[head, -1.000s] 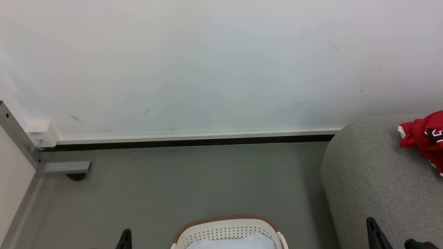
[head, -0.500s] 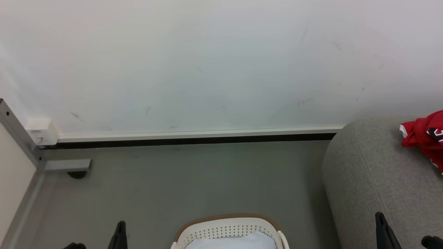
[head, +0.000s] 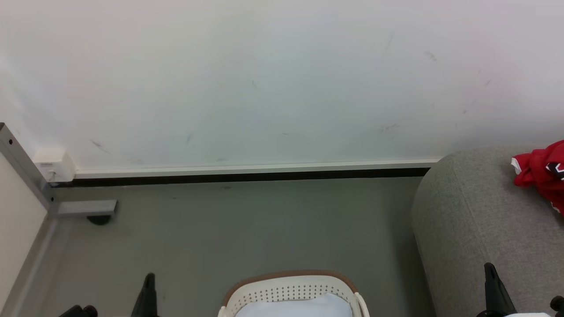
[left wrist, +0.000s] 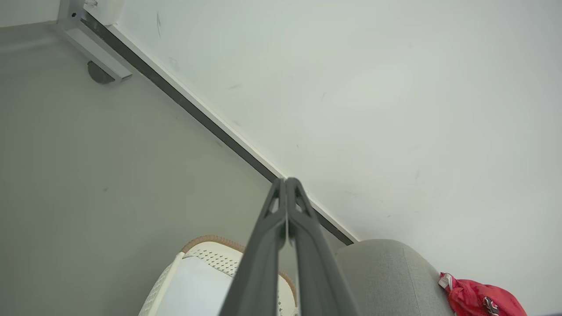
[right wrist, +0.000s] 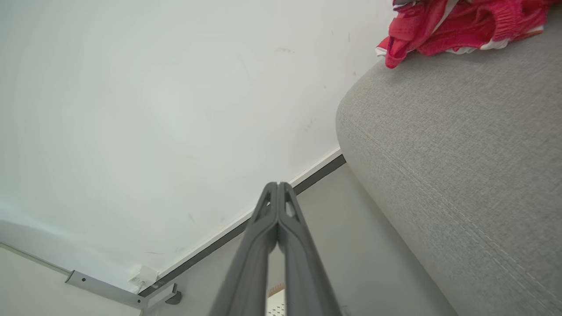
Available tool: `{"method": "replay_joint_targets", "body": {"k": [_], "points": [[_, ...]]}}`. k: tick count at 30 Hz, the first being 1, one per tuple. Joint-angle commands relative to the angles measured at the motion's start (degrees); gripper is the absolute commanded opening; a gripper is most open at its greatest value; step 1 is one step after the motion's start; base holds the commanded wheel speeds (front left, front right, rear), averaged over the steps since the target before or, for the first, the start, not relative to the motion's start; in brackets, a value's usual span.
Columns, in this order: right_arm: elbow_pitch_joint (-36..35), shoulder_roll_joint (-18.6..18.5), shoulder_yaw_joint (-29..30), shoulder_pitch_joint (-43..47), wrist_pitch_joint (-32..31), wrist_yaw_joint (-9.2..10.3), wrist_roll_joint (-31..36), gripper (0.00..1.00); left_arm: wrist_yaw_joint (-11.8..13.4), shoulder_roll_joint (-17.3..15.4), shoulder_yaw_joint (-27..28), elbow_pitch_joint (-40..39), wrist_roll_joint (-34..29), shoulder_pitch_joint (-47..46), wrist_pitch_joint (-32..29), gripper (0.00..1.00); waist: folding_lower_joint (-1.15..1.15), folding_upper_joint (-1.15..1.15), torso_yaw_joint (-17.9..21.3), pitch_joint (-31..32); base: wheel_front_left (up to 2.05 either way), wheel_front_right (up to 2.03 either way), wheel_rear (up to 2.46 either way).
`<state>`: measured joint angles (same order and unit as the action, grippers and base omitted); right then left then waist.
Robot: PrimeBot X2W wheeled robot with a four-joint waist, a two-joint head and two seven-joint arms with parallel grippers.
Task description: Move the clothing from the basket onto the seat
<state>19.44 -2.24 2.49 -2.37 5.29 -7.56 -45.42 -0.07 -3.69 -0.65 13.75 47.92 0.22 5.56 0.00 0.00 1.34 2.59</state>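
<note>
Red clothing [head: 543, 172] with white trim lies crumpled on the grey seat [head: 476, 220] at the right; the clothing [right wrist: 452, 24] also shows on the seat [right wrist: 461, 149] in the right wrist view, and the clothing [left wrist: 480, 298] in the left wrist view. The cream basket [head: 291, 293] with its brown rim stands on the floor at the bottom centre, a pale white pad [head: 297, 308] inside. My left gripper [left wrist: 285, 181] is shut and empty, left of the basket [left wrist: 193, 272]. My right gripper [right wrist: 277, 184] is shut and empty, over the seat's front.
A white wall [head: 264, 79] with a dark skirting strip [head: 246, 177] runs behind the grey floor [head: 246, 229]. A grey metal frame leg [head: 83, 207] with a foot and a white box [head: 55, 165] stand in the left corner.
Both grippers' fingers have risen a little into the head view. The left one has shifted left and the right one right. The clothing and the basket stay put.
</note>
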Motion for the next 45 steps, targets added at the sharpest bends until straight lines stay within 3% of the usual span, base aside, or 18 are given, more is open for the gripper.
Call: {"method": "replay_joint_targets", "body": {"k": [1,45], "points": [[-1.0,-0.6,0.4,-1.9,-0.4,0.04,-2.0,0.0,-0.4,0.0,0.5,-1.1,1.9,-1.5,-0.4,0.0,0.0,0.0,0.0,0.0,0.0,0.0,0.0],[-3.2,-1.2,2.2,-4.1,-7.0,0.09,-29.9,0.0,-1.7,0.4,4.8,-3.5,27.9,-4.5,-7.5,0.0,0.0,0.0,-0.7,-1.3,0.0,0.0,0.0]]}}
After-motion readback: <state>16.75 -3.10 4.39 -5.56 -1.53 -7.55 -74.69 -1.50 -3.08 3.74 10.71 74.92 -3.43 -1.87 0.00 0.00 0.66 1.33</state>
